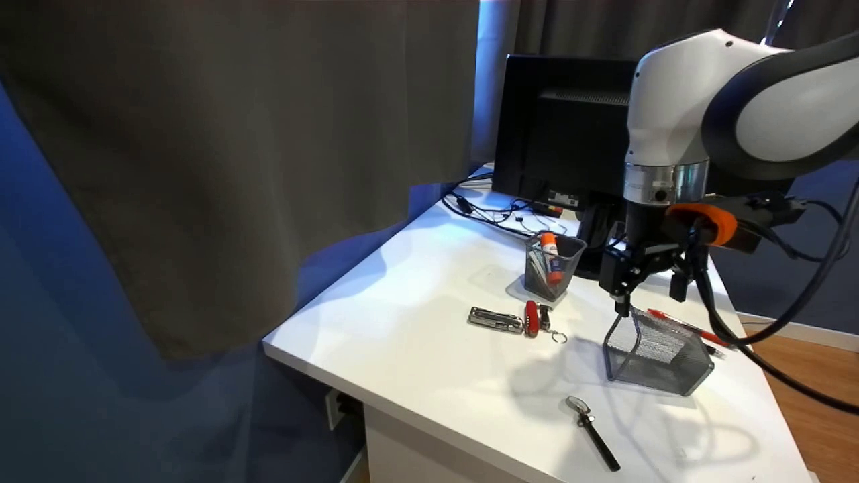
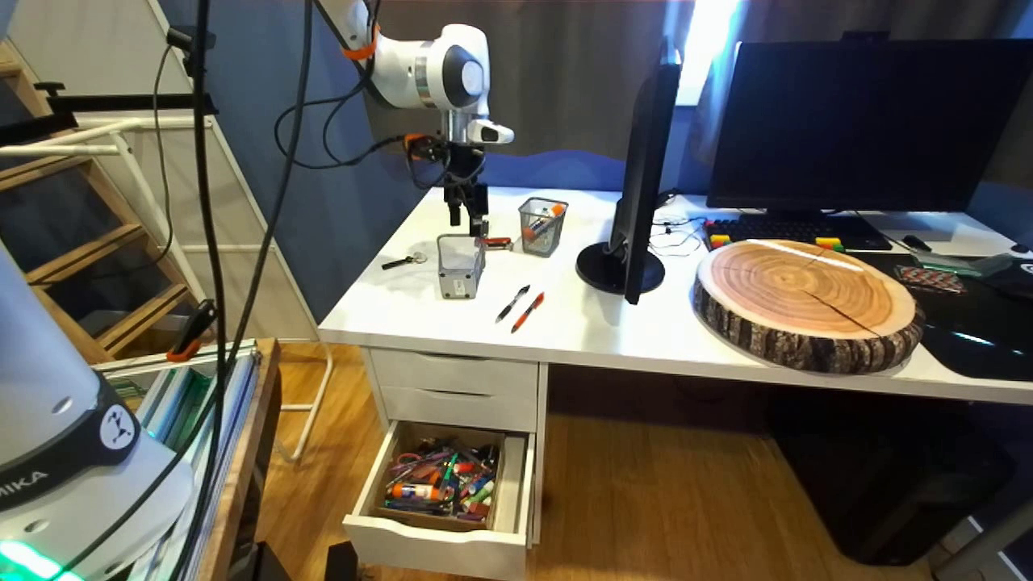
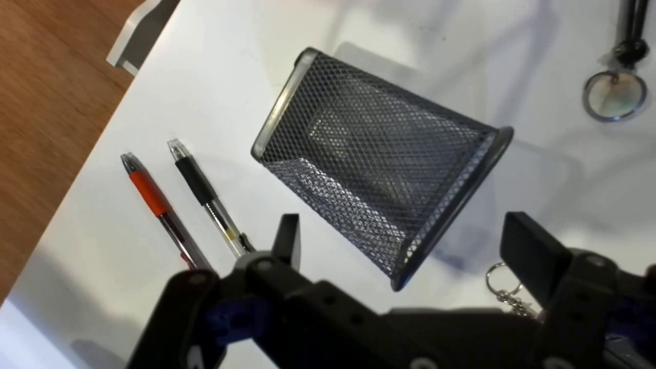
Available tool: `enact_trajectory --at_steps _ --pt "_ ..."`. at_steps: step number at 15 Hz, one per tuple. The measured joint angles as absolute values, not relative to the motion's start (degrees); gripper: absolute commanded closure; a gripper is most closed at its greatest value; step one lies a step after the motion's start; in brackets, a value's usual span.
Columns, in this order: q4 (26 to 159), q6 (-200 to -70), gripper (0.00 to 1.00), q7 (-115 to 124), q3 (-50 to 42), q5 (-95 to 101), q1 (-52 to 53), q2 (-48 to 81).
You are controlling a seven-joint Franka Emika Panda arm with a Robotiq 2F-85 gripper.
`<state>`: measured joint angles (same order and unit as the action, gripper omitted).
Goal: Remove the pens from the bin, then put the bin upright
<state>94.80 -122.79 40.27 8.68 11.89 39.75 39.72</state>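
The dark grey wire-mesh bin (image 1: pixel 664 365) lies on its side on the white desk. It shows also in an exterior view (image 2: pixel 458 278) and in the wrist view (image 3: pixel 379 154). No pens show through its mesh. A red pen (image 3: pixel 154 197) and a black pen (image 3: pixel 197 179) lie side by side on the desk, apart from the bin; both also show in an exterior view, the red pen (image 2: pixel 528 313) and the black pen (image 2: pixel 510 305). My gripper (image 3: pixel 402 225) is open and empty, above the bin's rim end, with a rim corner between the fingers in the wrist view.
An upright mesh holder with a glue stick (image 1: pixel 535 282) stands near the monitor (image 1: pixel 557 134). A multi-tool (image 1: pixel 495 320), a red pocket knife (image 1: pixel 531 319) and a magnifier (image 1: pixel 596 439) lie on the desk. A drawer (image 2: pixel 436 553) stands open below.
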Motion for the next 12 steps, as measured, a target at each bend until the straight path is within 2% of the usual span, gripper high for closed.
enact_trajectory --at_steps 9,10,11,12 --pt "86.0 -112.2 0.0 46.7 7.3 11.9 41.7 45.9" --pt "85.1 -111.6 0.09 46.9 7.3 11.9 41.8 46.5" --pt "84.3 -110.9 0.26 47.2 7.2 11.9 41.9 47.0" --pt "83.4 -110.1 0.32 47.4 7.0 11.9 42.0 47.6"
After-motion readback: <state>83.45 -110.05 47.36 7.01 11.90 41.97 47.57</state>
